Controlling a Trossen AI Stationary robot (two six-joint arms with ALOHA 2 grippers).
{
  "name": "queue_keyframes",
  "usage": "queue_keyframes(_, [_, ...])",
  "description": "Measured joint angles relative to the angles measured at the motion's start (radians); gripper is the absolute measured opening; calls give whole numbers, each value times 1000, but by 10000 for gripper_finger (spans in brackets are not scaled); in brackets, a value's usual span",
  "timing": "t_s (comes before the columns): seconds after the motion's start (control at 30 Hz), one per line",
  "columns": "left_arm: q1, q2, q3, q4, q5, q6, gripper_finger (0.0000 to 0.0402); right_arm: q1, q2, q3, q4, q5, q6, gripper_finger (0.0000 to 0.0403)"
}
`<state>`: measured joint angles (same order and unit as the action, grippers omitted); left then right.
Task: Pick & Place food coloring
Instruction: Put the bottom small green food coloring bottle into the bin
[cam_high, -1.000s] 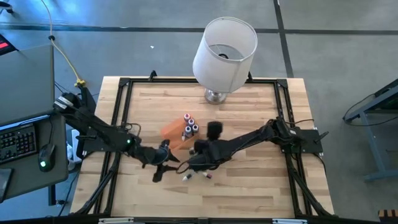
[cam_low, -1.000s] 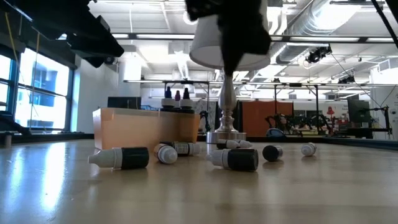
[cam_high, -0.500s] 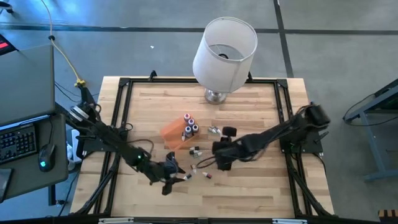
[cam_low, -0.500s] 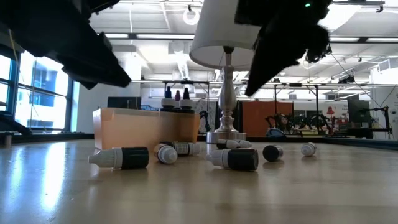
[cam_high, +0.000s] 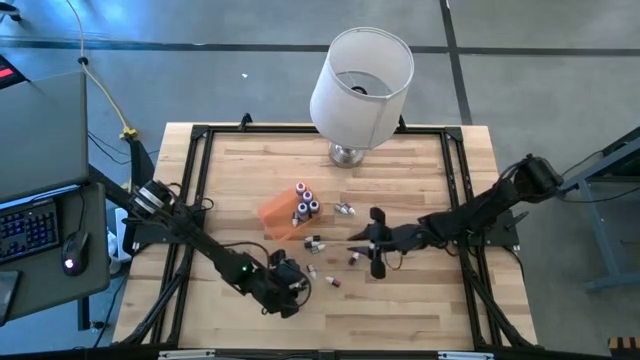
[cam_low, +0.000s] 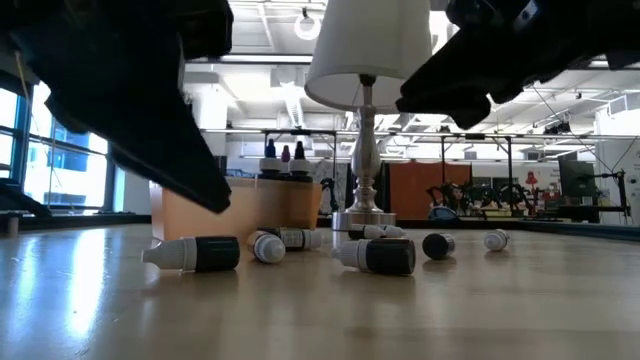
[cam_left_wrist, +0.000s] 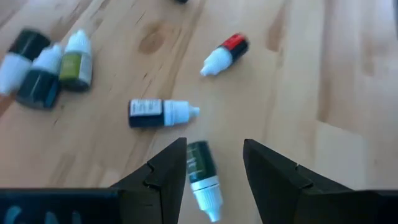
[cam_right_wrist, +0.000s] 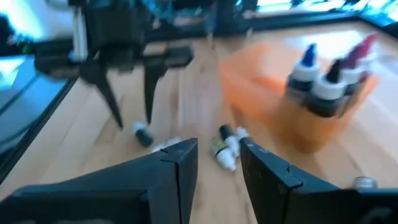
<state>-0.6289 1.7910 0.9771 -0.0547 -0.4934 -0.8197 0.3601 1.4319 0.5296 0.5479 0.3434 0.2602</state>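
Observation:
Several tiny food coloring bottles lie on their sides on the wood table (cam_high: 400, 300), among them a dark green one (cam_left_wrist: 200, 174), a black one (cam_left_wrist: 158, 113) and a red one (cam_left_wrist: 225, 53). Four more (cam_high: 303, 200) stand upright in the orange tray (cam_high: 277, 215). My left gripper (cam_high: 287, 282) hangs open above the near loose bottles; in its wrist view its fingers (cam_left_wrist: 177, 165) stand either side of the green bottle without touching it. My right gripper (cam_high: 365, 243) is open right of the bottles and points toward the tray (cam_right_wrist: 273, 106).
A big white lamp (cam_high: 360, 75) stands on its metal foot (cam_high: 347, 154) at the far edge, behind the tray. A black frame (cam_high: 190, 180) runs along the table's sides. Bare wood lies along the near edge and at the far right.
My left gripper has gone toward the near edge and a little right, sinking over the loose bottles. My right gripper has moved toward the table's near edge and tipped up from pointing down to nearly level. The bottles lie where they were.

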Motion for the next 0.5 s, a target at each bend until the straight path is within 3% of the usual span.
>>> queue_keyframes(0.17, [0, 31, 0, -1, -9, -31, 159, 0, 0, -69, 135, 65, -34, 114])
queue_keyframes(0.5, [-1, 104, 2, 5, -29, -23, 159, -3, 0, -88, 153, 81, -86, 114])
